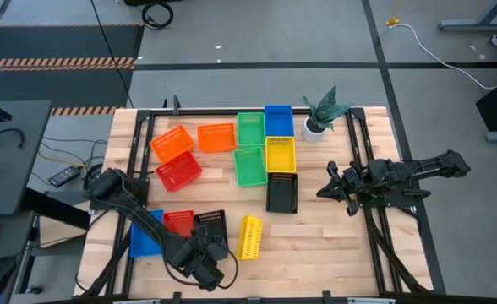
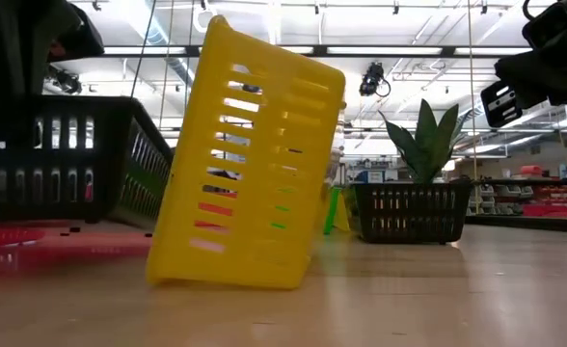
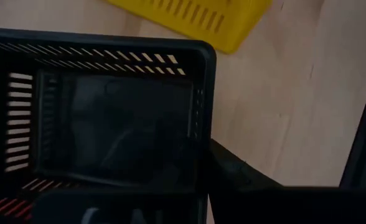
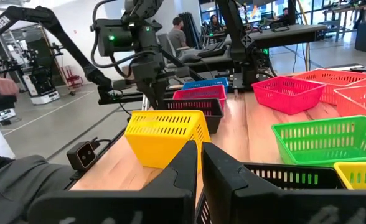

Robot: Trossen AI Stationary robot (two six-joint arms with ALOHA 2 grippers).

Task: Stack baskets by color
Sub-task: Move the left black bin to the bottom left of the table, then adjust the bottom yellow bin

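My left gripper (image 1: 206,250) is near the table's near edge, shut on a black basket (image 1: 210,225) that hangs a little above the table. Next to it lie a red basket (image 1: 179,221) and a blue basket (image 1: 144,236). To the right of the black basket, a yellow basket (image 1: 250,236) stands on one long side wall. A second black basket (image 1: 282,192) sits flat mid-table. At the right, my right gripper (image 1: 323,189) waits level and shut, holding nothing. My left gripper grips one wall of the black basket (image 3: 201,134), not far from a corner. One finger (image 3: 239,171) lies against the wall's outside; the inner finger is lost in the dark. The fingers slant steeply down from above. The basket hangs roughly level, its bottom (image 2: 62,217) clear of the table.
Farther back are two orange baskets (image 1: 172,142) (image 1: 216,137), a red one (image 1: 178,171), two green ones (image 1: 250,128) (image 1: 250,165), a blue one (image 1: 278,120), a yellow one (image 1: 281,154) and a potted plant (image 1: 320,114). Bare wood lies near the front right.
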